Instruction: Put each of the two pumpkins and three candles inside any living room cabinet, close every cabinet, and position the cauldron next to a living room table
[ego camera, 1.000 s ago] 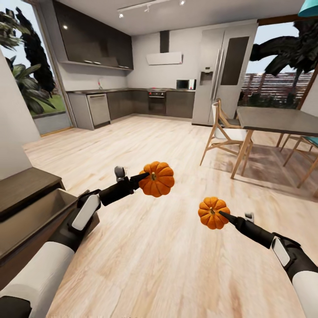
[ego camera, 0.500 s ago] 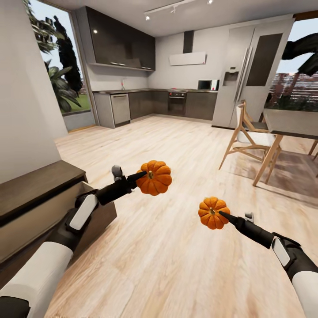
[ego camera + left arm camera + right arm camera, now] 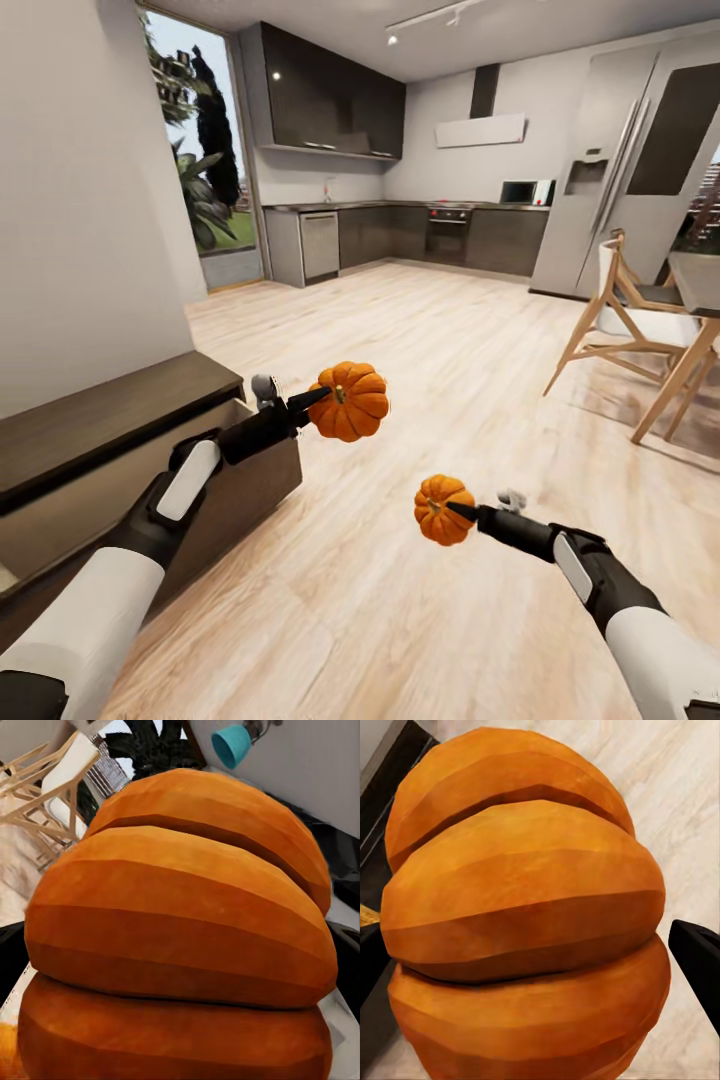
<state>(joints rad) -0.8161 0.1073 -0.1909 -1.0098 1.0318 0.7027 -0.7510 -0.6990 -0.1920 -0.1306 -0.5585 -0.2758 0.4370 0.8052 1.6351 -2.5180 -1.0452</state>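
Each hand carries an orange ribbed pumpkin above the wooden floor. My left gripper (image 3: 322, 398) is shut on the larger pumpkin (image 3: 352, 403), which bulks close up in the left wrist view (image 3: 180, 937). My right gripper (image 3: 452, 510) is shut on the smaller pumpkin (image 3: 440, 510), likewise close up in the right wrist view (image 3: 525, 907). The dark-brown cabinet (image 3: 100, 420) stands low at the left against the white wall, with a drawer (image 3: 245, 480) pulled out and pale inside. The left pumpkin hangs just past that drawer's far corner. Candles and cauldron are out of view.
A wooden chair (image 3: 620, 320) and the edge of a grey dining table (image 3: 695, 290) stand at the right. The kitchen with dark cupboards (image 3: 330, 100) and a fridge (image 3: 640, 170) lies at the back. Open wooden floor (image 3: 420, 340) stretches between.
The whole view has swung left, bringing the cabinet and wall further in. My right gripper has moved left and slightly down with its pumpkin; the left keeps its pose.
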